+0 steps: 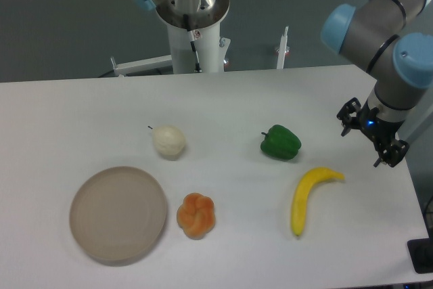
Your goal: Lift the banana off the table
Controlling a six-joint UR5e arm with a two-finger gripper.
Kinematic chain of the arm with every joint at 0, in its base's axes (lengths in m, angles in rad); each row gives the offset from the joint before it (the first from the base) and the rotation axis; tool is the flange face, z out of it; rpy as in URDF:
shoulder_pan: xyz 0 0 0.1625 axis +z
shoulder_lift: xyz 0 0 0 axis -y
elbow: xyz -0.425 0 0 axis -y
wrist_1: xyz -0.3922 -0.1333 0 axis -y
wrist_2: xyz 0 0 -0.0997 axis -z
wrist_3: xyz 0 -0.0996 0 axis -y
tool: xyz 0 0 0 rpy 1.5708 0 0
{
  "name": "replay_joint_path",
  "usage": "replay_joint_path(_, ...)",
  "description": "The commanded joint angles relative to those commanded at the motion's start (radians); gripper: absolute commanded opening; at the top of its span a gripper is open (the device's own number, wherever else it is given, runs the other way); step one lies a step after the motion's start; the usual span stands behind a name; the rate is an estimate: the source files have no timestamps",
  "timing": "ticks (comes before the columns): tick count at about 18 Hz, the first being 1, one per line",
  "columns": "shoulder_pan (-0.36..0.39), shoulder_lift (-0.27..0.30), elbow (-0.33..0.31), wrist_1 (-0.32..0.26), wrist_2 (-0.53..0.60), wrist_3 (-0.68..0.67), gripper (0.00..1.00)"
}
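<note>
The banana (306, 195) is bright yellow and curved, and lies flat on the white table (223, 103) at the right front. My gripper (371, 138) hangs at the right edge of the table, up and to the right of the banana and apart from it. Its black fingers (391, 153) stand spread and hold nothing.
A green pepper (281, 143) sits just left and behind the banana. A white pear-like fruit (168, 141) lies at mid-left. An orange lobed bread roll lies beside a round beige plate (118, 214) at the front left. The arm's base column (195, 38) stands behind the table.
</note>
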Motion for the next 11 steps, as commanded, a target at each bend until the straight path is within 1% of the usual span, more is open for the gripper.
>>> replay_joint_path(4, -0.003, -0.002, 0.000, 0.000, 0.000, -0.006, 1.00)
replay_joint_path(6, -0.012, -0.008, -0.005, 0.002, -0.005, -0.058, 1.00)
replay_joint_path(8, -0.044, -0.057, 0.024, 0.014, -0.003, -0.158, 1.00)
replay_joint_path(9, -0.058, -0.072, 0.026, 0.018, -0.005, -0.197, 1.00)
replay_joint_path(10, -0.067, -0.086, 0.026, 0.032, -0.006, -0.225, 1.00)
replay_joint_path(11, -0.080, -0.100, 0.026, 0.064, -0.006, -0.260, 1.00)
